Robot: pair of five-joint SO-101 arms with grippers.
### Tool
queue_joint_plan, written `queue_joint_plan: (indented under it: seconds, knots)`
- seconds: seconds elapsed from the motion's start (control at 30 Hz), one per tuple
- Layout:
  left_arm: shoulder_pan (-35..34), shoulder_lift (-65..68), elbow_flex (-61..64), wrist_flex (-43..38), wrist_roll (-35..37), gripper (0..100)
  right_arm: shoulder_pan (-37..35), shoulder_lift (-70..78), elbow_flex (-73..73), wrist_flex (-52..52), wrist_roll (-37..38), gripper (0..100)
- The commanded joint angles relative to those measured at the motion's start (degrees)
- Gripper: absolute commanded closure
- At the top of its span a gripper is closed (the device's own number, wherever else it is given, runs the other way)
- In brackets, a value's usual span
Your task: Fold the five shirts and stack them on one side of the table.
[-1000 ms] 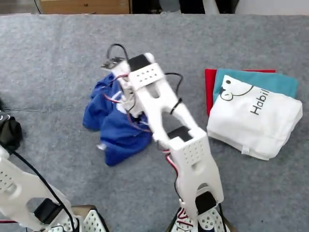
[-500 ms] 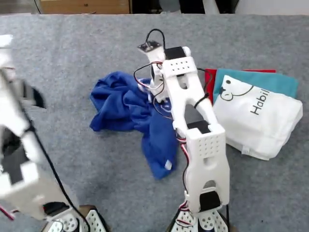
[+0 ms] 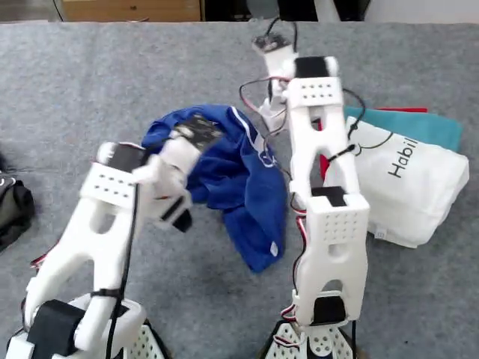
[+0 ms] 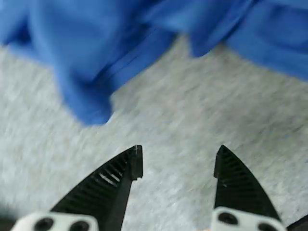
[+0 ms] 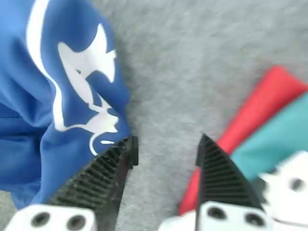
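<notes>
A crumpled blue shirt [image 3: 232, 176] with a white print lies mid-table. At the right, a folded white shirt [image 3: 400, 183] tops a teal shirt [image 3: 419, 126] and a red shirt [image 3: 325, 123]. My right arm [image 3: 314, 93] stretches far across the table between the blue shirt and that stack. Its gripper [image 5: 166, 147] is open over bare table, with the blue shirt [image 5: 57, 96] beside one finger and the red shirt [image 5: 262, 108] beyond the other. My left arm [image 3: 120, 187] leans in at the shirt's left side. The left gripper [image 4: 179, 161] is open just short of the blue cloth [image 4: 96, 57].
The grey felt table [image 3: 97, 82] has free room at the far left and along the near edge. A dark object [image 3: 11, 209] sits at the left edge. A wooden unit [image 3: 131, 9] stands behind the table.
The right arm has swung to the right and farther away, dragging the blue shirt that way, and its gripper now holds nothing. The left arm has come in from the left edge to the shirt.
</notes>
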Motion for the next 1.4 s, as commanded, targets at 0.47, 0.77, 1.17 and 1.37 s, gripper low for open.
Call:
queue_joint_plan:
  seconds: [0.47, 0.77, 1.17, 1.37]
  knots:
    - [26.86, 5.63, 0.04, -9.23, 7.74, 75, 28.92, -18.15, -20.35, 5.89, 0.44, 81.8]
    - [32.84, 19.08, -8.22, -12.31, 7.56, 75, 32.79, -22.81, -20.00, 5.89, 0.44, 81.8]
    - [32.13, 23.65, -5.14, -20.75, 8.62, 75, 32.88, -23.16, -20.00, 5.89, 0.53, 81.8]
    - [31.25, 27.60, -5.58, -20.84, 8.62, 75, 32.88, -23.16, -20.00, 5.89, 0.53, 81.8]
